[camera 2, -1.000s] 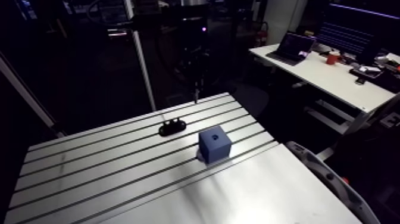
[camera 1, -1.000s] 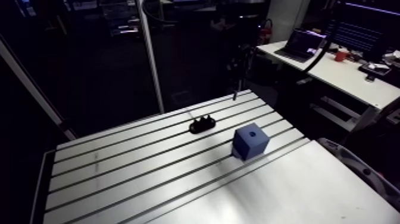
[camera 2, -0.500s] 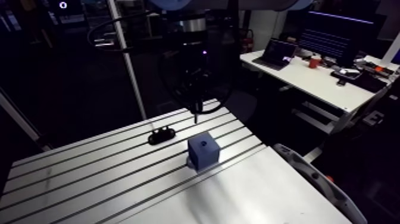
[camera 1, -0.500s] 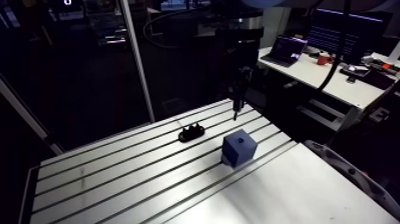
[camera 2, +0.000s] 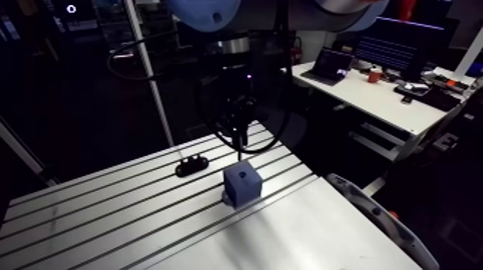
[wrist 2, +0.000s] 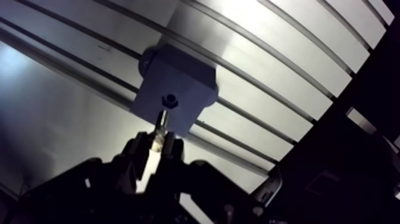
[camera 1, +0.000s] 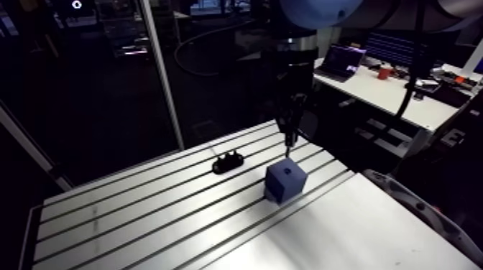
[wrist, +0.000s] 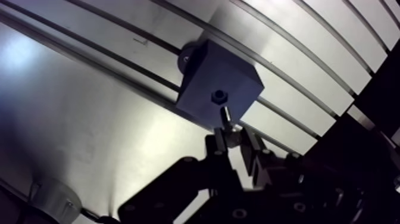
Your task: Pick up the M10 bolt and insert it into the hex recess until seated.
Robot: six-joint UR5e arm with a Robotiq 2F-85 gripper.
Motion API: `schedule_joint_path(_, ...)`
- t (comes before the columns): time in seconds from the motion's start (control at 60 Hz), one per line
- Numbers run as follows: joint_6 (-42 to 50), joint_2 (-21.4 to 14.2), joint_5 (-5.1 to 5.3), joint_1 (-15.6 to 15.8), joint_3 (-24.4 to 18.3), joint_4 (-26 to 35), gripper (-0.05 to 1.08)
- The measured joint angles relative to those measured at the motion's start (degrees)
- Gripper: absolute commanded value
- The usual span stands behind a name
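A blue cube (camera 1: 284, 181) stands on the slotted table (camera 1: 144, 208), with a small dark hex recess (wrist: 219, 96) in its top face. My gripper (wrist: 233, 140) hangs just above the cube and is shut on a metal bolt (wrist: 227, 122). The bolt's shank sticks out from between the fingers (wrist: 253, 149). In the wrist view its tip reaches the edge of the recess; whether it touches I cannot tell. In the arm view the gripper (camera 1: 288, 140) comes straight down over the cube's top.
A black holder with low bumps (camera 1: 227, 162) lies on the table just behind and left of the cube. A plain smooth plate (camera 1: 345, 237) covers the table's near right part. The table's far edge runs close behind the gripper.
The gripper has come forward from beyond the table's far edge and down over the blue cube. The whole arm view shifted with the arm; cube and black holder stayed put.
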Motion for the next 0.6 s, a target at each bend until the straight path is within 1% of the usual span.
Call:
schedule_joint_path(0.25,0.27,-0.69,-0.48,-0.13,1.54,-0.19,0.77)
schedule_joint_path(0.6,0.29,-1.31,-0.55,-0.11,3.08,-2.16,0.77)
